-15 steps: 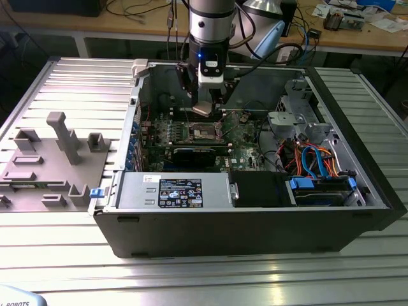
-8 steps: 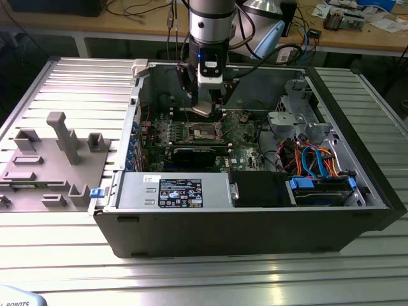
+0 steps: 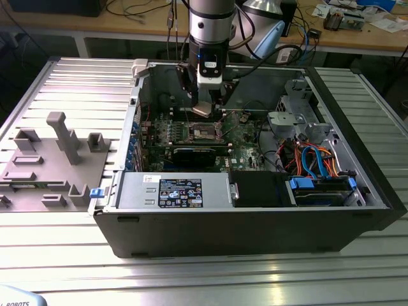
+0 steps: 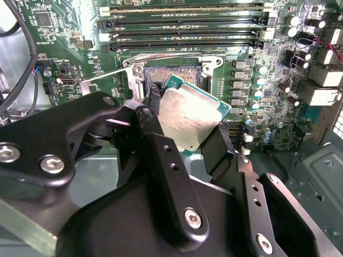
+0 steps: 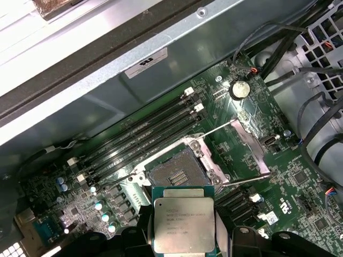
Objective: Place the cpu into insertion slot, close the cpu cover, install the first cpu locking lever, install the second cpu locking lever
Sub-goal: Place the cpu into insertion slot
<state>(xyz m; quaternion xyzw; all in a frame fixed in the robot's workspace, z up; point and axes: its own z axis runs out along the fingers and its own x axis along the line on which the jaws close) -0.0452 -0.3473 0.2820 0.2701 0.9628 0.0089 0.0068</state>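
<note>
A ribbed metal table (image 3: 191,274) carries an open computer case (image 3: 255,239), with a cluttered bench behind it. Inside, the gripper (image 4: 188,123) is clamped on the cpu (image 5: 184,222) by two opposite edges, silvery face up. It holds the cpu above the slot (image 5: 179,174), a little to one side and well clear of it. The slot lies bare, contacts exposed. What we take for the cover (image 5: 250,143) stands swung up at one side of the slot, and two thin wire levers (image 5: 220,127) splay outward from the slot's corners. In our judgement the chief risk is misalignment: in the second wrist view the cpu sits turned against the slot's rim, and a skewed or tilted landing could bend the contacts or leave it perched on the frame. An edge grip this slight could also let it slip. The black fingers (image 4: 155,101) reach past the cpu's edges and could strike the rim or a lever on the way down. The long black memory slots (image 5: 144,139) run just beside the slot. Orange and blue cables (image 3: 312,159) lie well away from it, and a grey fixture (image 3: 57,159) farther off, outside the case.
</note>
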